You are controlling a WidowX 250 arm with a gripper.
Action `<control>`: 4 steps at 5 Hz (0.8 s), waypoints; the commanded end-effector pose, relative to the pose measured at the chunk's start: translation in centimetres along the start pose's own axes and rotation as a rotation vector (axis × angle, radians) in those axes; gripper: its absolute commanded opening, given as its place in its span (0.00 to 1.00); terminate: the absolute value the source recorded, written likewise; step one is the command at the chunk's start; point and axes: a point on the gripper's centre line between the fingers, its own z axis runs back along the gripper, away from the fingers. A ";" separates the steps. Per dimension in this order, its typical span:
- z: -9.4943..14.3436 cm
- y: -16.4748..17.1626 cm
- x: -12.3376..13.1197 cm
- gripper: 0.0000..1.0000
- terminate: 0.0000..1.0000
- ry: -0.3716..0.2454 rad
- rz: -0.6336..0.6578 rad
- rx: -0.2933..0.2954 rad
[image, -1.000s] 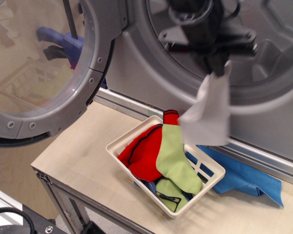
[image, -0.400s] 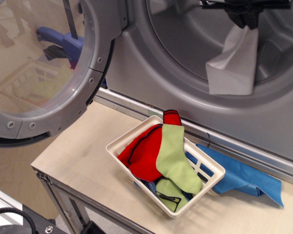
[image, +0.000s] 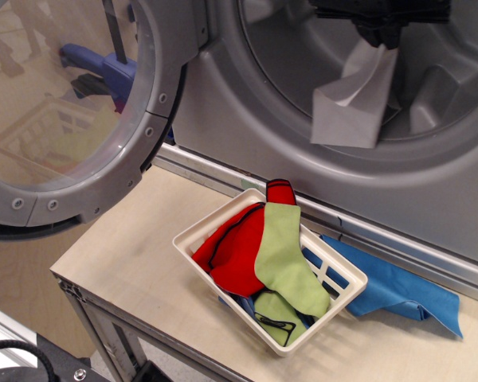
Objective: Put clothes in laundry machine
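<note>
My black gripper [image: 380, 33] is at the top of the view, in front of the drum mouth of the grey laundry machine [image: 287, 103]. It is shut on a white cloth [image: 350, 99] that hangs down inside the drum opening. A red cloth with black trim [image: 237, 251] and lime green cloths [image: 287, 259] lie in the white slotted basket [image: 197, 231] on the table. A blue cloth [image: 398, 290] lies on the table beside and under the basket. The round door [image: 80, 119] stands open at the left.
The basket stands on a pale wooden table [image: 127, 263] just below the machine's sill [image: 215, 171]. The table's front edge runs along the lower left. A black cable [image: 16, 354] shows at the bottom left corner.
My gripper has lifted the white cloth from just above the basket up to the drum mouth, then shifted it a little left. The basket and the other clothes have not moved.
</note>
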 end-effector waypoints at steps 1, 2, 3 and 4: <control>-0.8 0.9 1.0 0.00 0.00 -0.088 -0.005 0.044; -1.0 1.1 1.2 1.00 0.00 -0.059 0.006 0.077; 0.1 1.3 -0.1 1.00 0.00 -0.027 0.006 0.047; 2.1 1.4 -1.2 1.00 0.00 -0.071 0.003 0.030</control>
